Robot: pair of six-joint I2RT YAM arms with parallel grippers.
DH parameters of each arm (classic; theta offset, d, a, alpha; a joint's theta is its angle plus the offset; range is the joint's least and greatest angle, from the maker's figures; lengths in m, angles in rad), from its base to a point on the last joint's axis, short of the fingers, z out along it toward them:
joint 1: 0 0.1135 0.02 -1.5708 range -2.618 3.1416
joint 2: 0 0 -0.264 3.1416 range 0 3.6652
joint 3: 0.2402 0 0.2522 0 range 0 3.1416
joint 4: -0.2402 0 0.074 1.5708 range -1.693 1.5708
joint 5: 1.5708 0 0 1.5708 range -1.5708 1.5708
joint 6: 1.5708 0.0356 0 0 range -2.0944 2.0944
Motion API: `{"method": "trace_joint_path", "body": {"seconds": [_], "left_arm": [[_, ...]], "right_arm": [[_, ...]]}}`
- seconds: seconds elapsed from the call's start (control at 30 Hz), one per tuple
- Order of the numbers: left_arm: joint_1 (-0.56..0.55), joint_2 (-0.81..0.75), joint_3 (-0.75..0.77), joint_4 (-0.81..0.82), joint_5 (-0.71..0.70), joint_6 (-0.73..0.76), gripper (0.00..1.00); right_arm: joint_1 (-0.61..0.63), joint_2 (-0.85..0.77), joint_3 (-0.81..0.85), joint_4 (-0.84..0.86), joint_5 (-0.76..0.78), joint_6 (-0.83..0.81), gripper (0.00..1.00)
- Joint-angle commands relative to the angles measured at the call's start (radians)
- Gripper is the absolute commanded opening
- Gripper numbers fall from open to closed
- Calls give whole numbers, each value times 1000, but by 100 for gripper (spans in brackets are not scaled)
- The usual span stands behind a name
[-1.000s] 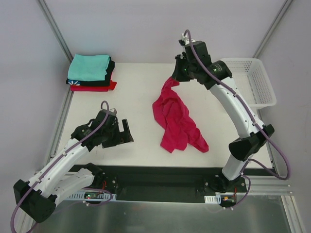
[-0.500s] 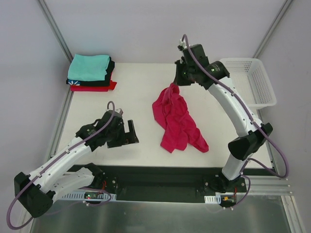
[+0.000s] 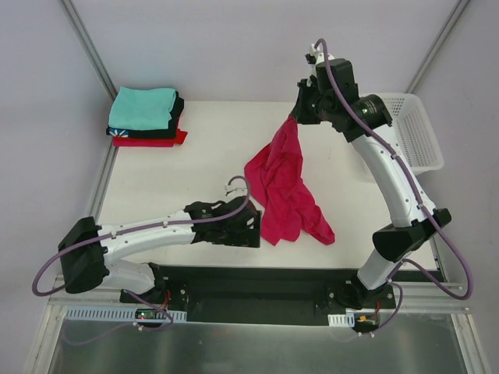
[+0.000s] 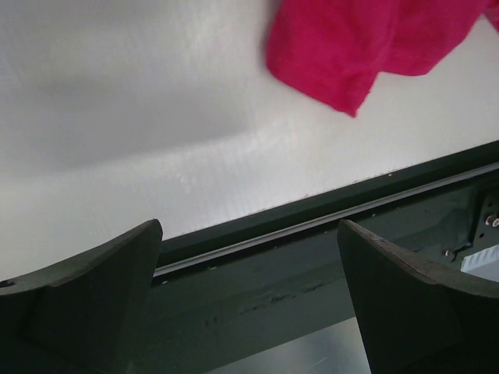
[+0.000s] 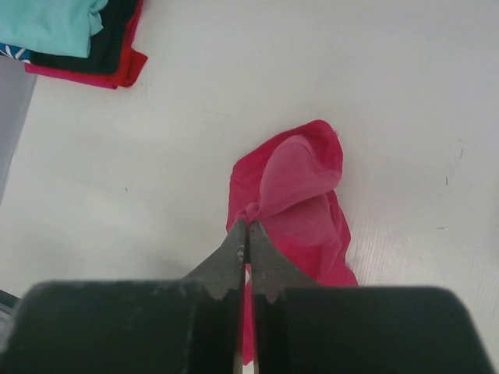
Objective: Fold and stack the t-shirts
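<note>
The right pincer [image 3: 295, 118] is pressing shut on a corner of the crimson-pink shirt [image 3: 281, 187], lifting that corner off the bench [image 3: 187, 171] toward twelve o'clock. The rest is trailing down and lying crumpled near the middle. The left pincer [image 3: 253, 226] is sitting low by the six o'clock edge, jaws spread wide and gripping nothing, just beside the shirt's near hem. At ten o'clock the folded stack [image 3: 146, 118] is resting: teal shirt [image 3: 143, 107] on top, black shirt [image 3: 156, 132] under it, red shirt [image 3: 148, 142] at the bottom. The white basket [image 3: 417, 132] is standing at two o'clock.
</note>
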Motion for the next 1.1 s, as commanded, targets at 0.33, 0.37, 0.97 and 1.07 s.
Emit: {"method": "trace_joint_path", "body": {"seconds": [0.33, 0.37, 0.97, 1.07], "left_arm": [[-142, 413, 374, -109, -402, -105, 81], [-143, 429, 374, -109, -405, -109, 82], [-204, 597, 526, -137, -443, -97, 77], [-209, 612, 534, -140, -436, -97, 77]], "right_arm": [[-16, -144, -236, 72, -19, -3, 1], [-21, -153, -251, 75, -21, -3, 1], [-54, -199, -350, 106, -56, 5, 1], [-59, -209, -363, 109, -57, 5, 1]]}}
